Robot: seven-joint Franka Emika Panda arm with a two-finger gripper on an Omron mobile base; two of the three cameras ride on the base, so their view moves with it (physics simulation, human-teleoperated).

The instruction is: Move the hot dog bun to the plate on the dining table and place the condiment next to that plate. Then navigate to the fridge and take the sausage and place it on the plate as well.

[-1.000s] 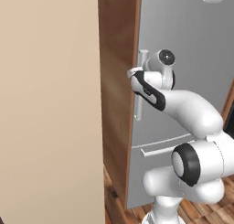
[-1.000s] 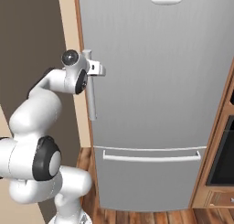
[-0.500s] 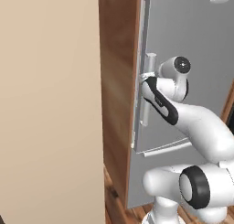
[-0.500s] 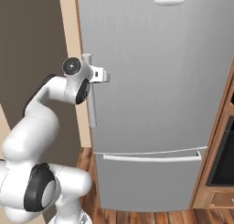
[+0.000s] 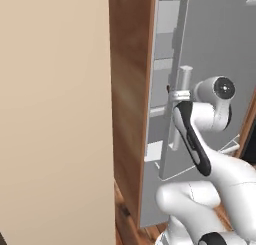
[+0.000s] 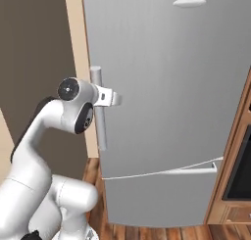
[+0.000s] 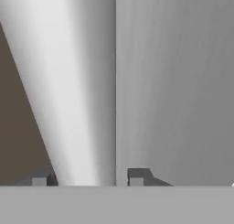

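Observation:
The grey fridge (image 6: 171,87) stands right in front of me, its upper door (image 5: 220,39) swung partly out. Pale shelves (image 5: 162,64) show through the gap at the door's left edge. My gripper (image 5: 175,95) (image 6: 115,98) sits on the long vertical silver handle (image 6: 100,131). In the hand view the bar (image 7: 77,81) runs up between my gripper's (image 7: 87,177) two dark tips, which close around it. The sausage, hot dog bun, plate, condiment and dining table are out of view.
A brown wooden side panel (image 5: 130,114) and a beige wall (image 5: 50,114) stand close on the fridge's left. To its right is a wooden cabinet with a dark oven front (image 6: 240,175). The lower fridge drawer (image 6: 162,195) is closed above the wood floor (image 6: 147,231).
The upper fridge door has swung further out with my hand on its handle, so the gap on its left widened and shelves now show.

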